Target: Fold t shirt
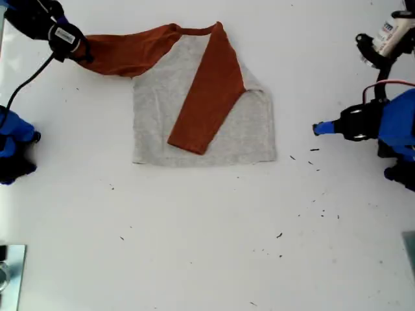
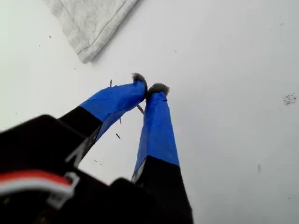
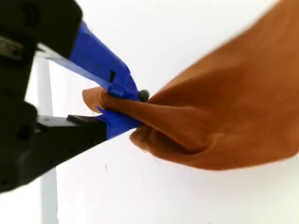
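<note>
The t shirt (image 1: 204, 107) lies flat on the counter (image 1: 194, 246), one sleeve already folded across its body. My second end effector (image 3: 122, 108) pinches the other sleeve's cuff, probably to fold it likewise. My first end effector (image 2: 150, 88), pressed together and empty, waits beside the hem.

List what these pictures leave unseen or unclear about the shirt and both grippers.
- The t shirt: any logo is out of sight; the folded sleeve covers part of the body.
- The other sleeve's cuff: bunched inside my second gripper, and blurred in the second wrist view.
- My first gripper: tips together, nothing between them; in the exterior view, too small to judge.
</note>
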{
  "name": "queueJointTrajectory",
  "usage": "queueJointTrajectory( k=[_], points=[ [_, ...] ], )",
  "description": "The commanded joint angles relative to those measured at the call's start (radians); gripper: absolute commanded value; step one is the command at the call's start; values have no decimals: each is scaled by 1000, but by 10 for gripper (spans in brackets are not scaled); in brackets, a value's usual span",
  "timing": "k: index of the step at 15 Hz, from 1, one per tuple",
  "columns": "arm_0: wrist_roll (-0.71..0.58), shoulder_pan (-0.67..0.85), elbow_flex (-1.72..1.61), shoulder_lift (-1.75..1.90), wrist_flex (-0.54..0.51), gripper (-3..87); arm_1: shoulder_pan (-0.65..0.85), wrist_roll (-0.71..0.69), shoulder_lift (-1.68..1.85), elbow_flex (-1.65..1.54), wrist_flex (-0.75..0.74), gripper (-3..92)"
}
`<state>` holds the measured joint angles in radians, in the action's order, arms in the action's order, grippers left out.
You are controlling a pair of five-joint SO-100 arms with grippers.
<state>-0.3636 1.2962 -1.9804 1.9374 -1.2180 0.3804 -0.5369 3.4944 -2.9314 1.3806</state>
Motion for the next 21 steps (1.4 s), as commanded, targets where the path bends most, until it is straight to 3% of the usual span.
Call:
queueJointTrajectory(
  k=[1,4,6,7,8,10,11,14,16,18,21],
  points=[
    [100,-219,235,49,-112,-3,-8,9,9,14,5,35],
    [230,-621,747,-261,-172,-3,2,6,9,12,2,35],
    [164,-813,1170,-555,-166,-2,5,9,9,11,2,35],
    [41,-867,1175,-597,-48,137,8,11,9,12,3,35],
    [-15,-897,1183,-618,-17,383,9,11,9,11,3,35],
    [-75,-917,1166,-571,-23,156,18,9,9,9,2,35],
    [-71,-894,1118,-517,-71,171,20,8,9,9,2,35],
    [-72,-799,726,-307,-189,178,21,8,9,11,2,35],
    [-25,-775,153,-5,-2,143,23,6,9,8,0,35],
    [98,-770,-400,380,161,33,20,14,9,2,5,35],
    [282,-900,-925,927,244,-3,20,23,9,-12,6,35]
  ],
)
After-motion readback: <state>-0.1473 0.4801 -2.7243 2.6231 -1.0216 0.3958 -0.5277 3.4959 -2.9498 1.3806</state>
